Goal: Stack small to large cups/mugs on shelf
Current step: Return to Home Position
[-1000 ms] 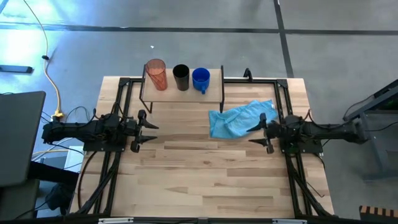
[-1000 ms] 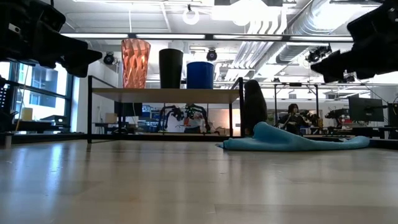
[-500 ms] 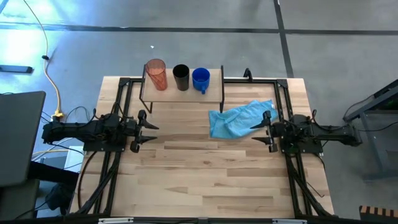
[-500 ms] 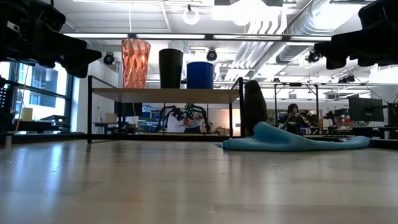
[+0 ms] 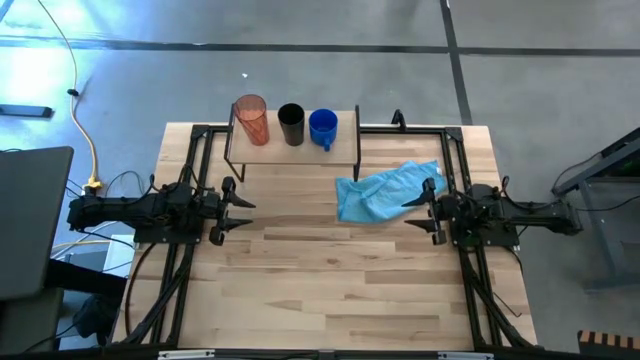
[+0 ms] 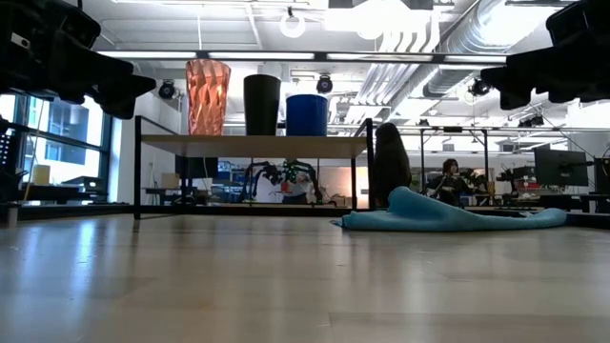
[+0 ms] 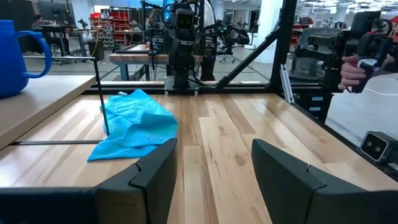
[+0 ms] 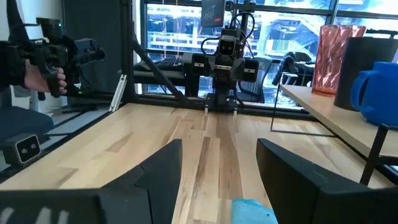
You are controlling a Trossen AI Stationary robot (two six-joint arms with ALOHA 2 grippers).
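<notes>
On the small wooden shelf at the table's far side stand three vessels in a row: an orange-red tumbler, a black cup and a blue mug with a handle, each on its base. My left gripper hovers open at the table's left, pointing level toward the right. My right gripper hovers open at the right, pointing level toward the left, beside a light-blue cloth. Both hold nothing.
The light-blue cloth lies crumpled on the tabletop right of the shelf, close to my right gripper. Black frame rails run along both table sides. A person's hand shows in the room beyond. Bare wood spreads between the arms.
My right gripper has risen slightly and tipped up to level early in the second, then kept still. The cups and the cloth have stayed in place.
</notes>
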